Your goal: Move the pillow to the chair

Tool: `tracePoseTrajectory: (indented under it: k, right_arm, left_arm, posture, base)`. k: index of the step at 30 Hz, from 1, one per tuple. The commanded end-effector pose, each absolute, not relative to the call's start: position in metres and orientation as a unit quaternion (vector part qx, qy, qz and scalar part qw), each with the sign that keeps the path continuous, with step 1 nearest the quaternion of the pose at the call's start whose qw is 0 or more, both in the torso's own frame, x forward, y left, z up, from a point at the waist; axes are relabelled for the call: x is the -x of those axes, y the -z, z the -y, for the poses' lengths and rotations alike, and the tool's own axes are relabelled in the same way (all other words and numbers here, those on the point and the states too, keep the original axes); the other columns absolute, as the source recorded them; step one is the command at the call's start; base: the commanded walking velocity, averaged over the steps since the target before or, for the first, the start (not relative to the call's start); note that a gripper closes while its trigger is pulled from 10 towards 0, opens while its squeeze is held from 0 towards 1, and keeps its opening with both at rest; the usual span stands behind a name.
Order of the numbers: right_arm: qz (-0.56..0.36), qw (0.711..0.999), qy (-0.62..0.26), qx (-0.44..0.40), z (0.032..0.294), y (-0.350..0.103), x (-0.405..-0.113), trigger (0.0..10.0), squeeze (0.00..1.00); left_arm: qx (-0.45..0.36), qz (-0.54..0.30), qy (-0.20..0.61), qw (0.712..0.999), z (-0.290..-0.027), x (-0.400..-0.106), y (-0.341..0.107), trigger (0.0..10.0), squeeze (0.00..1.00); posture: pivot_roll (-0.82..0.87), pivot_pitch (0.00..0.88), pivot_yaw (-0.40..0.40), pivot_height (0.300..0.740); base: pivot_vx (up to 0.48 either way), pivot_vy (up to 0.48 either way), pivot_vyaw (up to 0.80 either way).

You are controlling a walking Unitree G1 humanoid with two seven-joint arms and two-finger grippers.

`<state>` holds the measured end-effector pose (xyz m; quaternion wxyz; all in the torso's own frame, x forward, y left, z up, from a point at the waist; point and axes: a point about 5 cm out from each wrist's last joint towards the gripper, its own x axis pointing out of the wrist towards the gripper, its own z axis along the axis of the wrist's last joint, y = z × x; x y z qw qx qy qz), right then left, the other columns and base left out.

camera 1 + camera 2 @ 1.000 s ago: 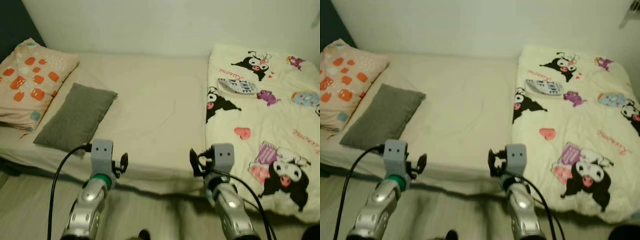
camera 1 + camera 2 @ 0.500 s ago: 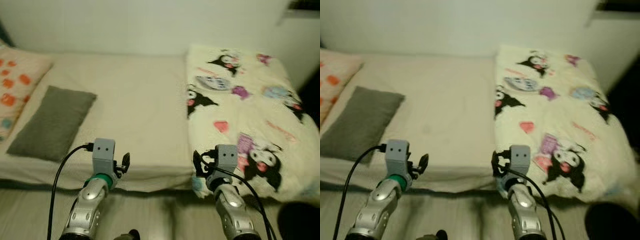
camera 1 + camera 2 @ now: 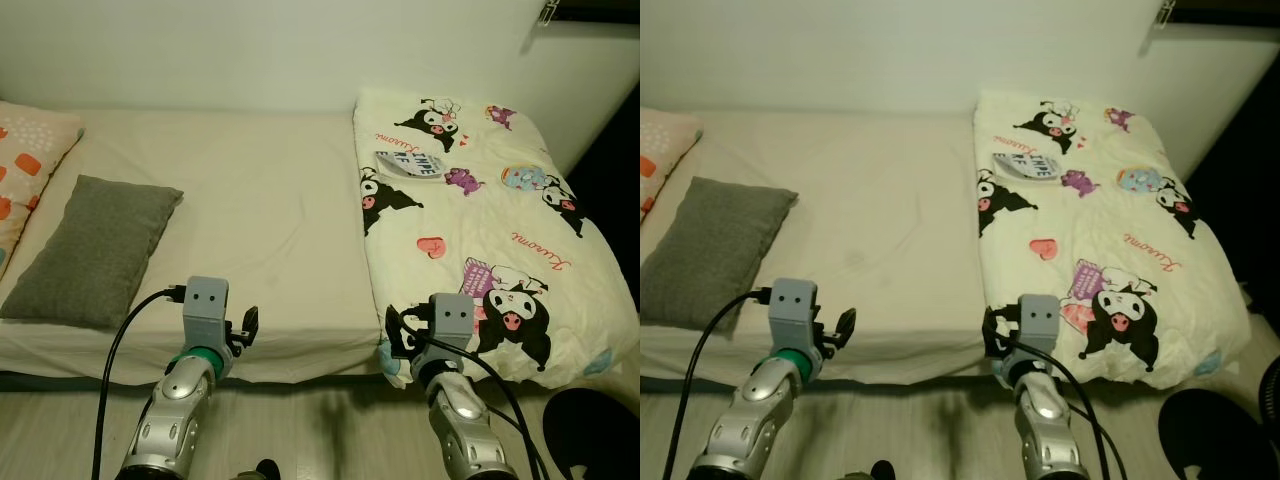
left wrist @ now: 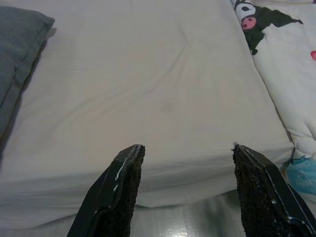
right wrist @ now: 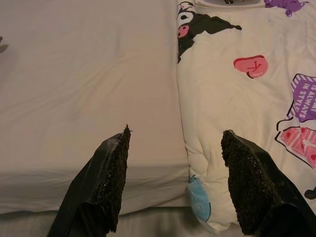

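A grey pillow (image 3: 92,248) lies flat on the left side of the bed (image 3: 260,200), beside a peach pillow with orange spots (image 3: 25,160) at the far left. Its corner (image 4: 17,54) appears in the left wrist view. My left gripper (image 4: 185,150) is open and empty, held low before the bed's front edge, to the right of the grey pillow. My right gripper (image 5: 175,140) is also open and empty, at the front edge where the sheet meets the cartoon-print blanket (image 3: 470,210).
A small printed pouch (image 3: 410,163) lies on the blanket near the wall. A dark round object (image 3: 590,435) sits on the floor at the lower right. A dark opening (image 3: 610,150) runs beside the bed's right side. Pale floor (image 3: 330,440) runs along the bed front.
The whole picture has shifted left, so the camera has turned right: the pillows slid toward the left edge and the bed's right end came into view. Both arms hold the same pose.
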<state>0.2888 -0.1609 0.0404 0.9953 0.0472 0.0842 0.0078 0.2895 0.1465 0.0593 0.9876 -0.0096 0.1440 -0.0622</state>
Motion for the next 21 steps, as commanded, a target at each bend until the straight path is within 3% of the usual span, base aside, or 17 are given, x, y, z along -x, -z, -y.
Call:
tracePoseTrajectory:
  k: [1, 10, 14, 21]
  right_arm:
    - [-0.095, 0.994, -0.006, -0.05, 0.1608, -0.0364, -0.2868, 10.0, 0.0]
    - [-0.097, 0.994, -0.008, -0.05, 0.1592, -0.0361, -0.2868, 10.0, 0.0]
    - [-0.098, 0.994, -0.01, -0.049, 0.1587, -0.0358, -0.2867, 10.0, 0.0]
    - [-0.1, 0.994, -0.009, -0.051, 0.1582, -0.0344, -0.2855, 10.0, 0.0]
  left_arm:
    - [0.009, -0.151, 0.066, 0.986, -0.1452, -0.2877, -0.0573, 10.0, 0.0]
    - [0.01, -0.155, 0.067, 0.986, -0.1462, -0.2868, -0.0576, 10.0, 0.0]
    - [0.02, -0.162, 0.075, 0.984, -0.146, -0.2845, -0.0576, 10.0, 0.0]
    - [0.003, -0.174, 0.068, 0.982, -0.1513, -0.2828, -0.0554, 10.0, 0.0]
  posture:
    - [0.07, 0.0, 0.07, 0.74]
    - [0.07, 0.0, 0.067, 0.74]
    - [0.08, 0.0, 0.068, 0.74]
    - [0.08, 0.0, 0.071, 0.74]
  base:
    - [0.0, 0.442, 0.0]
    - [0.0, 0.448, 0.0]
    - [0.0, 0.0, 0.0]
    - [0.0, -0.48, 0.0]
